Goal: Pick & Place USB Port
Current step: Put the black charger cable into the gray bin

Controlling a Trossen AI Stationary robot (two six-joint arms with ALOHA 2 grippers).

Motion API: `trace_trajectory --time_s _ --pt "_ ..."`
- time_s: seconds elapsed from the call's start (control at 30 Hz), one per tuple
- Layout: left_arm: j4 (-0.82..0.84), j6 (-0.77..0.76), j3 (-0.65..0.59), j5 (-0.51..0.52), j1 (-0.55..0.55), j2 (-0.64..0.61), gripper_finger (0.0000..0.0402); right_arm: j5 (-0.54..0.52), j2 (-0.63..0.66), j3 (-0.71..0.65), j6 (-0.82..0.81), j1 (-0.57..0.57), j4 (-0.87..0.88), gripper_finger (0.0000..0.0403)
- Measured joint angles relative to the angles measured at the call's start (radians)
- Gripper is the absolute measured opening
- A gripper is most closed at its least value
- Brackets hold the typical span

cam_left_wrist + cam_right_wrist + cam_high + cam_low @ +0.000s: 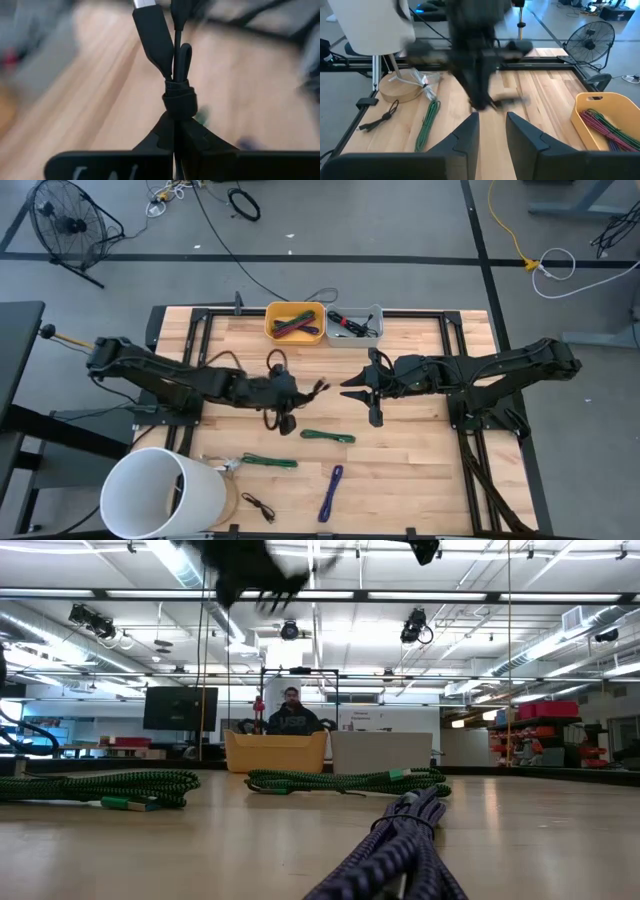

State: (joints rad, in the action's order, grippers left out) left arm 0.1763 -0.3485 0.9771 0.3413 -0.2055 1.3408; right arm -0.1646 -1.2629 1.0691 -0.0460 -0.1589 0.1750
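Note:
A black USB cable (170, 55), coiled and bound with a strap, sticks out past my left gripper (176, 120), which is shut on it above the middle of the table (305, 390). The cable's plug (150, 30) with its metal tip is at the far end. In the low view the left gripper (250, 575) is a dark blur high above the table. My right gripper (365, 392) hangs to the right of it, open with nothing between its fingers (492, 132). The yellow bin (295, 322) and the grey bin (356, 326) stand at the far edge. My left gripper pinches the black cable bundle at its strap (178, 100) between the two fingertips. The bundle points on beyond the fingers, plug end (152, 37) farthest from them. It is lifted clear of the table.
Two green cables (327, 437) (268, 461), a purple one (331, 492) and a thin black one (260, 505) lie on the near half of the table. A white cylinder (160, 492) stands at the near left corner. The yellow bin holds several cables.

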Motion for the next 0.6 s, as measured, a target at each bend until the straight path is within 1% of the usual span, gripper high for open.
trace_trajectory --time_s 0.07,0.27,0.47,0.6 --pt "-0.055 0.069 0.032 -0.003 -0.008 -0.012 0.0008 0.000 0.000 0.000 0.000 0.000 -0.012 0.0098" --pt "-0.062 0.170 0.108 0.001 -0.012 -0.014 0.0008 0.000 0.000 0.000 0.003 0.000 -0.093 0.0098" --pt "-0.150 0.229 0.116 -0.002 -0.013 -0.014 0.0009 0.004 0.000 0.000 0.019 0.000 -0.174 0.0098" --pt "-0.229 0.279 0.116 -0.001 -0.010 0.006 0.0008 0.042 0.000 0.000 0.029 0.000 -0.201 0.0098"
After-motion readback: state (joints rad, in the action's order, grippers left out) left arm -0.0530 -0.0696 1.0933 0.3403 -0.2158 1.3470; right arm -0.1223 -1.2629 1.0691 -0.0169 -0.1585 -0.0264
